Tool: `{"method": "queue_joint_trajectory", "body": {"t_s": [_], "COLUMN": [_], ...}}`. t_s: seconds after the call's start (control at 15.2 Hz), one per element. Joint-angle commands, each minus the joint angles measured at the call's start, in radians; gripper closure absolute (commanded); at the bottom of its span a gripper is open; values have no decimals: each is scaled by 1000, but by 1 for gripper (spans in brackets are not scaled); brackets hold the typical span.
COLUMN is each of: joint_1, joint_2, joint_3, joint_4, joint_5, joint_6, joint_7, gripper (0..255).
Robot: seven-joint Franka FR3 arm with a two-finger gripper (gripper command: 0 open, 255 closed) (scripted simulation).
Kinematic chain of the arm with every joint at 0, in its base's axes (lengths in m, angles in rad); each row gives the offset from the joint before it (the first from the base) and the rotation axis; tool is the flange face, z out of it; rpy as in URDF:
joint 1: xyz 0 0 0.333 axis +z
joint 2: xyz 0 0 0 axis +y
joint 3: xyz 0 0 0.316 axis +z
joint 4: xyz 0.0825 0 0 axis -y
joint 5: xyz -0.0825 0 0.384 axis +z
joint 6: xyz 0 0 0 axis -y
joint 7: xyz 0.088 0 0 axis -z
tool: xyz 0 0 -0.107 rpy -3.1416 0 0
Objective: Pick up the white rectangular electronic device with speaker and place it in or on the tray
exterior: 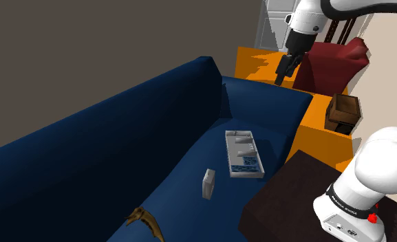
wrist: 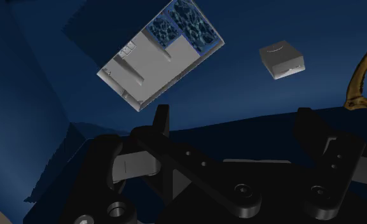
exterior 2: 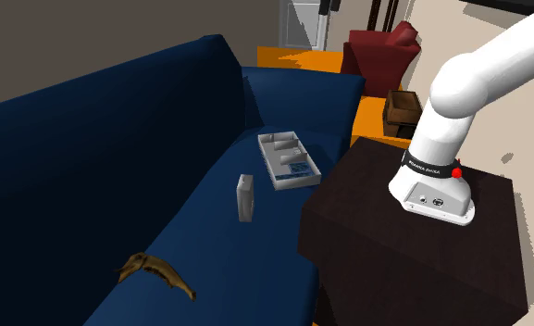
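The jaws stand spread apart with nothing between them. In the shoulder view the gripper hangs high above the far end of the dark blue sofa. Well below it, the white device stands upright on the seat cushion. It is near the grey tray but apart from it, and the tray lies flat with a blue-patterned compartment at its nearer end. A brown curved thing lies further along the seat toward that view's lower left. A red armchair and a wooden box sit beyond the sofa. In the second exterior view the device stands between the tray and the brown curved thing, beside the dark stand. In the wrist view the black fingers are wide apart. Far beyond them the tray and the device rest separately on the blue cushion.
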Motion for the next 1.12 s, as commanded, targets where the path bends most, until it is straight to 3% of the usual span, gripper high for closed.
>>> {"method": "queue_joint_trajectory", "body": {"t_s": [0.0,0.53,1.06], "joint_1": [0,-3,-9], "joint_2": [0,52,222], "joint_3": [0,120,255], "joint_4": [0,-191,-292], "joint_5": [0,71,130], "joint_6": [0,226,483], "joint_7": [0,207,418], "gripper": [0,0,0]}}
